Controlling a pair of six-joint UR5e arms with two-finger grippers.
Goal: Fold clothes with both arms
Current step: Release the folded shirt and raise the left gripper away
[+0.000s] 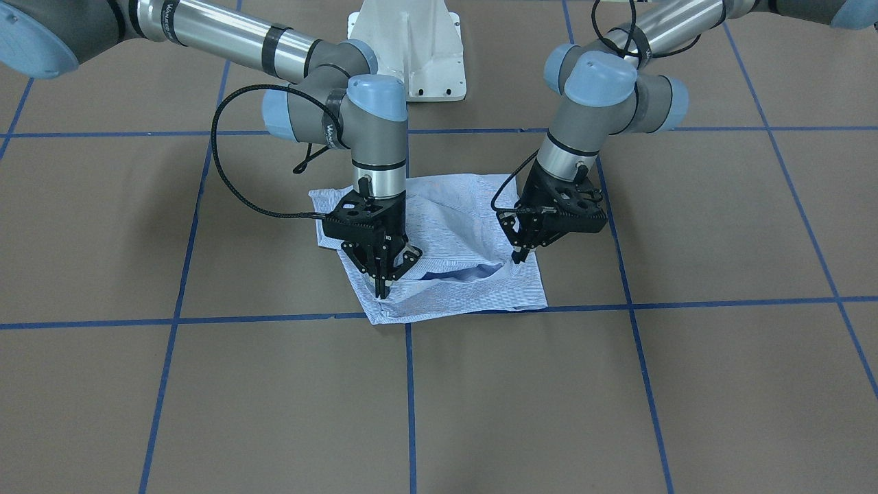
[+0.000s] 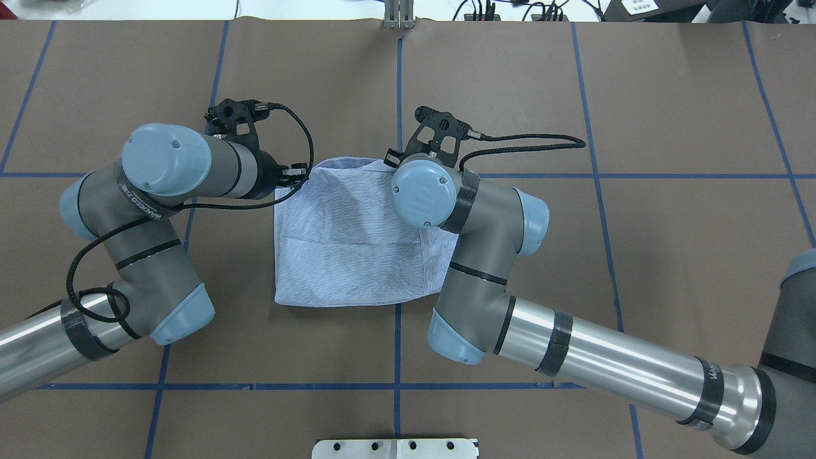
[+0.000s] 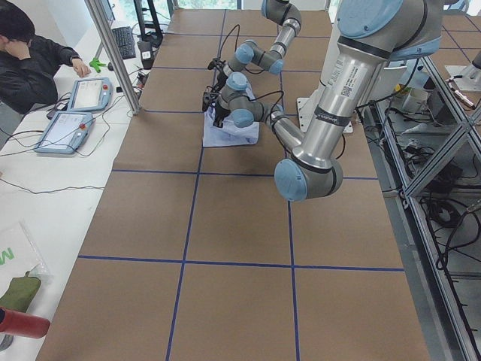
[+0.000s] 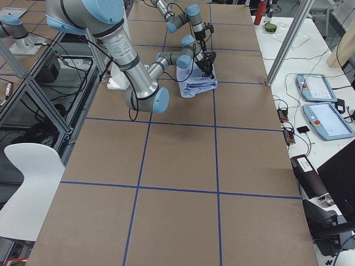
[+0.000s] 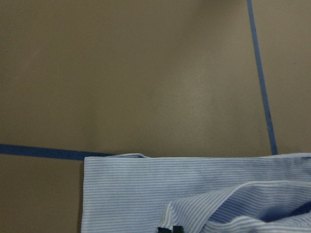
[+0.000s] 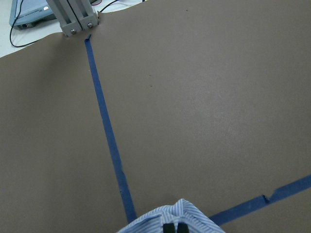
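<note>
Table (image 2: pixel 669 268): flat, matte brown paper cover, split into big squares by blue tape lines (image 1: pixel 409 398).

Left arm (image 2: pixel 146 255) and right arm (image 2: pixel 574 357): brushed silver tubes, grey elbows, glossy light blue joint caps. A black cable (image 1: pixel 226 178) loops loose off the right wrist. Both arms bend in over the table centre.

Shirt (image 2: pixel 344 248): thin light blue cloth with fine white stripes, folded to a rough rectangle, soft creases. It lies mid-table between the two wrists, across the centre tape line, with its operator-side edge along a cross line. Between the two pinch points the top layer gapes and shows a darker blue inside.

Left gripper (image 1: pixel 518 257): black, jaws narrow, pinching the shirt's top layer near the operator-side edge. Right gripper (image 1: pixel 381 288): same, fingers closed to a point on a raised peak of cloth at the other end of that edge. Both wrist views show tips close together with cloth at them.

In the overhead view the right wrist joints cover the right gripper's fingers and the shirt's far right corner.

Around:
- white pedestal base (image 1: pixel 411 41), behind the shirt
- aluminium post (image 3: pixel 113 53)
- person (image 3: pixel 30 56) seated at a side bench
- two teach pendants (image 3: pixel 68 131)
- white chair (image 4: pixel 28 183)
</note>
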